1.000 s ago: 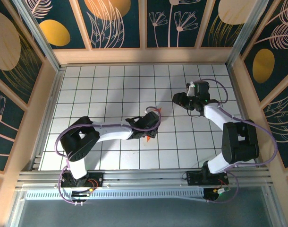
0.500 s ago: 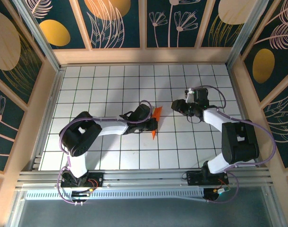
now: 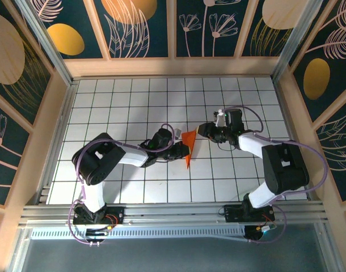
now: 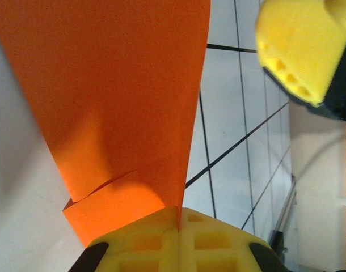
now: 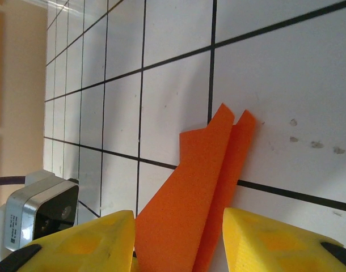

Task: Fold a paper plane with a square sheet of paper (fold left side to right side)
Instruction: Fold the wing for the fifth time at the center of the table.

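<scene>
Two grippers, one sheet: the left gripper [image 3: 183, 151] and the right gripper [image 3: 201, 129] now meet at the orange sheet [image 3: 189, 141], just right of the middle of the top view.
Orange sheet: a creased wedge over the gridded table [image 3: 105, 102], wide end toward the top of the frame, point toward the bottom. A second ago only slivers showed under the left wrist; now nearly all of it is bare.
Left gripper: its jaws are pressed together on the sheet. In the left wrist view the yellow fingers [image 4: 161, 235] pinch the paper [image 4: 122, 85] at bottom centre, and it fans upward from there. The wrist has turned, which uncovered the wedge.
Right gripper: it has edged leftward to just beside the wedge's upper-right corner. Its jaws are spread part-way — in the right wrist view the paper [image 5: 201, 187] lies between the two yellow fingers [image 5: 82, 243] at the bottom edge. I cannot tell whether either finger touches it.
Meaning for the task: probably a second grip is being set up so the left side can be carried over to the right — the right jaws have not closed yet.
Risk: thin paper may buckle if both arms pull at once.
</scene>
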Motion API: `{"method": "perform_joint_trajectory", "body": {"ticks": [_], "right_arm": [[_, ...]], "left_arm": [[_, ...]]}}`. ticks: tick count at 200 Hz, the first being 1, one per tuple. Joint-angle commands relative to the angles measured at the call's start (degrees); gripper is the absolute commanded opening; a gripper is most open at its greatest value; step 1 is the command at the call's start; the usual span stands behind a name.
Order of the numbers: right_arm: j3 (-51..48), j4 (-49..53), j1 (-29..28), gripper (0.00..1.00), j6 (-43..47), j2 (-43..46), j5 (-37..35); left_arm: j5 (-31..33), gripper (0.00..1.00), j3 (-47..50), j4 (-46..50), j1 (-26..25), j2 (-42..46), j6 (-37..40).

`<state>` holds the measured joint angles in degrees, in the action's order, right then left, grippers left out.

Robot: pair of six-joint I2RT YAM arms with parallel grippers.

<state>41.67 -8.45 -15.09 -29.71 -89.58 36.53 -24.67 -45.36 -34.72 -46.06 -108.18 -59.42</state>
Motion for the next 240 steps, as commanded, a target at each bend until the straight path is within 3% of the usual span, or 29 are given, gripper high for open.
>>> {"method": "perform_joint_trajectory", "body": {"ticks": [1, 117, 240], "right_arm": [[-0.7, -1.9, -0.8, 0.45, -2.1, -1.1, 0.0], [-2.3, -3.2, -3.2, 0.45, -4.7, -3.9, -1.8], [-1.0, -3.8, -4.4, 0.45, -5.3, -7.2, -2.3]], "left_arm": [[-2.7, 0.0, 0.9, -7.2, 0.5, -2.0, -3.5], [-5.1, 0.0, 2.4, -18.1, 0.5, -6.5, -10.0], [-5.8, 0.0, 1.9, -20.2, 0.6, -8.4, -11.6]]}}
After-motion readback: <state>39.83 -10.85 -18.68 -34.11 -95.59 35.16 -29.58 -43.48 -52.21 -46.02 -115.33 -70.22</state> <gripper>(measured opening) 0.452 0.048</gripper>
